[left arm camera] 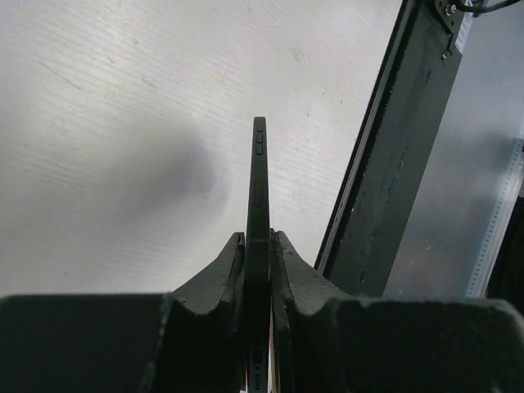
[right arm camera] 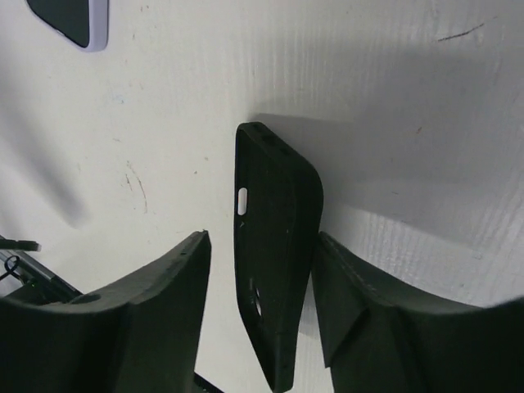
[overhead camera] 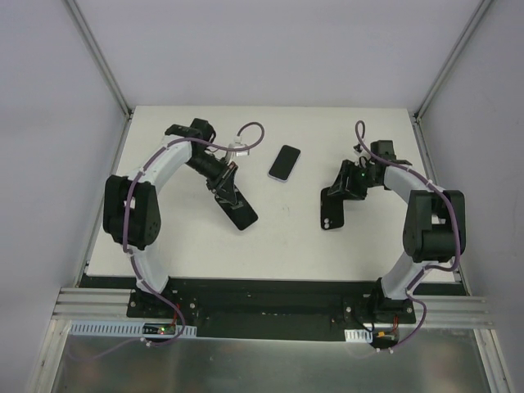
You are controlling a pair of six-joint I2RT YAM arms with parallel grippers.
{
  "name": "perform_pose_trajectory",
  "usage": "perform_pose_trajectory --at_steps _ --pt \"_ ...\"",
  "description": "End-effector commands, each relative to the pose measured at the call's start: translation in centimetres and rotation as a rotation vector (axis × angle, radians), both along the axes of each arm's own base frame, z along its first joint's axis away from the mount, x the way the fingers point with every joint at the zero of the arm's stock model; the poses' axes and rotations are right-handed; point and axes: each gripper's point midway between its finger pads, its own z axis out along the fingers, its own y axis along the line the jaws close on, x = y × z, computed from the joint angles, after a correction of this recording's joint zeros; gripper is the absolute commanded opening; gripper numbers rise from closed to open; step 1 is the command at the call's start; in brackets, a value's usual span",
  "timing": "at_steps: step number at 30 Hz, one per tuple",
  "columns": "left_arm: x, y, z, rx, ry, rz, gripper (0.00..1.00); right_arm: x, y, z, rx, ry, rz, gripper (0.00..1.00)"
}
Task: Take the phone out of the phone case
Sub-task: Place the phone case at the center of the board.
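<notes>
Phone looked already out. The slim black phone (left arm camera: pixel 259 180) sat edge-on in the left gripper (left arm camera: pixel 258 241), jaws clamped tight on it, at 9 o'clock from the middle of the white table (overhead camera: pixel 188 246). The matte black rubbery phone case (right arm camera: pixel 282 205) stood at 3 o'clock between the right gripper (right arm camera: pixel 262 237) jaws. Those were roughly half apart, with a clear gap on one side and the other pad just beside the case; contact unclear. To finish well: open wider, back straight off, don't drag the case. A lilac-edged spare phone (overhead camera: pixel 284 162) lay at 12.
</notes>
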Motion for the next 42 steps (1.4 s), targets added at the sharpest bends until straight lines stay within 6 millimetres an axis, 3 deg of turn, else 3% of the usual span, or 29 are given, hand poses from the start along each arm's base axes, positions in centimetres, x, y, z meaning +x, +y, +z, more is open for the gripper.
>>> perform_pose_trajectory --at_steps 1,4,9,14,19,24,32,34,42 --pt "-0.5 -2.1 1.8 -0.13 0.077 -0.06 0.0 0.8 -0.6 1.3 -0.034 -0.039 -0.009 0.6" --pt "-0.4 -3.9 1.6 -0.128 0.095 -0.11 0.0 0.9 -1.1 1.7 -0.067 -0.061 -0.02 0.82" --pt "-0.8 -8.5 0.4 -0.098 0.126 -0.213 0.0 0.2 -1.4 2.5 -0.089 -0.087 -0.006 0.99" --pt "0.5 -12.0 -2.3 -0.061 0.196 -0.223 0.0 -1.4 -1.9 3.0 -0.116 -0.101 0.012 0.99" --pt "2.2 -15.2 -3.1 -0.074 0.237 -0.212 0.0 -2.8 -2.8 3.8 -0.126 -0.117 -0.001 0.99" --pt "2.3 -17.6 -4.8 -0.046 0.272 -0.207 0.01 -4.6 -4.1 4.1 -0.118 -0.099 -0.023 0.99" --pt "4.4 -19.5 -9.6 0.046 0.306 -0.088 0.25 -6.5 -4.3 4.3 -0.103 -0.094 -0.016 0.99" --pt "5.0 -19.6 -10.2 0.059 0.293 -0.066 0.35 -6.6 -4.2 4.6 -0.097 -0.098 -0.012 0.99" --pt "5.7 -19.8 -11.7 0.096 0.271 -0.037 0.53 -7.0 -4.0 4.6 -0.089 -0.1 -0.004 0.99"
